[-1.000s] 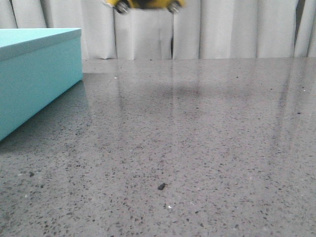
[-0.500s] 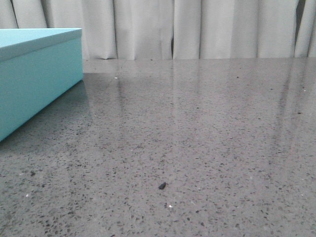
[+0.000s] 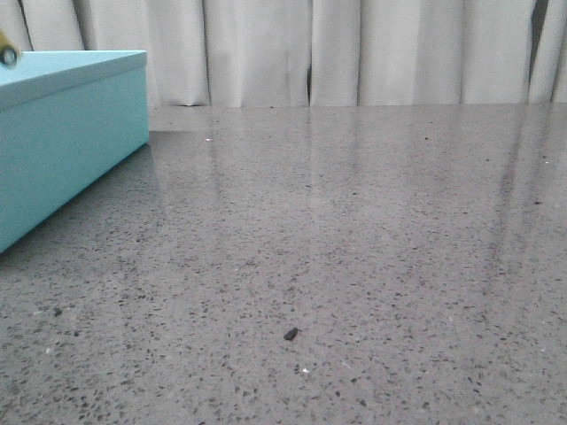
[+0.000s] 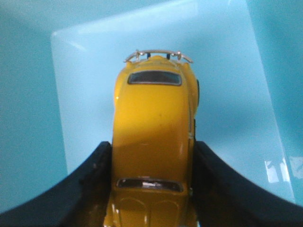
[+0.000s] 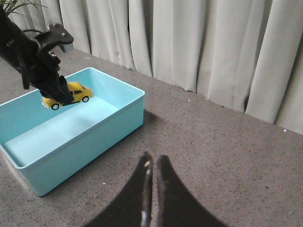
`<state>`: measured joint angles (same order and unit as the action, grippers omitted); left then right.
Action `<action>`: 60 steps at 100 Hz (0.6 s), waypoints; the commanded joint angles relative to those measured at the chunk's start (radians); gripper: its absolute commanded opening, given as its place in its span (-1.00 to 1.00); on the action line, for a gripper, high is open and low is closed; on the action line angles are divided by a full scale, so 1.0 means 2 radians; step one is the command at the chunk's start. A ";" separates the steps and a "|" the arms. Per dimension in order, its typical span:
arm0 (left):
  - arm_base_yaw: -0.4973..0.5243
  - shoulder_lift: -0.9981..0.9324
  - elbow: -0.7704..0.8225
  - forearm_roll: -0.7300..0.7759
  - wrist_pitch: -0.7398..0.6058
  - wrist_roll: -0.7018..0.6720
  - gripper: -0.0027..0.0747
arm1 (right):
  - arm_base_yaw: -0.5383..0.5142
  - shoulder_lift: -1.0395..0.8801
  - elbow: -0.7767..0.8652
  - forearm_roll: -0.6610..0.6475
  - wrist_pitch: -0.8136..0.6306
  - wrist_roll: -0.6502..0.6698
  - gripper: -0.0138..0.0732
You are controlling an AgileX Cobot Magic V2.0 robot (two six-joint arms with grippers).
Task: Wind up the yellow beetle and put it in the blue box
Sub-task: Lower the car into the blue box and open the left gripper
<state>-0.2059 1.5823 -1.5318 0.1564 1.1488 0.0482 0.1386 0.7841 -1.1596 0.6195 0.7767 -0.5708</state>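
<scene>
In the left wrist view the yellow beetle (image 4: pixel 154 123) sits lengthwise between my black fingers (image 4: pixel 90 179), and my left gripper (image 4: pixel 152 146) is shut on its sides. Under it lies the pale floor of the blue box (image 4: pixel 232 94). The right wrist view shows the left gripper (image 5: pixel 59 94) holding the beetle (image 5: pixel 72 93) in the air over the open blue box (image 5: pixel 94 137). From the front, only a sliver of the beetle (image 3: pixel 7 53) shows, above the blue box (image 3: pixel 71 133). My right gripper (image 5: pixel 154 158) hangs shut and empty above the table, apart from the box.
The speckled grey stone table (image 3: pixel 354 221) reaches back to pale curtains (image 3: pixel 354 53). A small dark speck (image 3: pixel 290 334) lies near the front. Green leaves (image 5: pixel 14 4) show behind the box in the right wrist view.
A second ago the beetle hung at the top middle of the front view. It left the view, and a sliver now shows at the left edge above the box.
</scene>
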 commanded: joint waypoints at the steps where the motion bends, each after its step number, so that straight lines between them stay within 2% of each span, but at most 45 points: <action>1: 0.002 -0.005 0.002 0.001 -0.040 -0.017 -0.57 | 0.001 -0.002 -0.011 0.014 -0.027 -0.003 -0.79; 15: 0.002 0.021 0.006 -0.001 -0.040 -0.030 -0.54 | 0.001 -0.002 -0.011 0.014 -0.024 -0.003 -0.79; 32: 0.002 0.045 0.006 -0.010 -0.039 -0.047 -0.07 | 0.001 -0.002 -0.011 0.014 -0.016 -0.003 -0.79; 37: 0.002 0.049 0.006 -0.010 -0.038 -0.051 0.01 | 0.001 -0.002 -0.011 0.014 -0.012 -0.003 -0.79; 60: 0.002 0.042 0.004 -0.010 -0.035 -0.051 0.05 | 0.001 -0.002 -0.011 0.014 -0.005 -0.003 -0.79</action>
<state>-0.2042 1.7255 -1.4931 0.1370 1.1046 -0.0414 0.1386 0.7841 -1.1596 0.6195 0.8215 -0.5708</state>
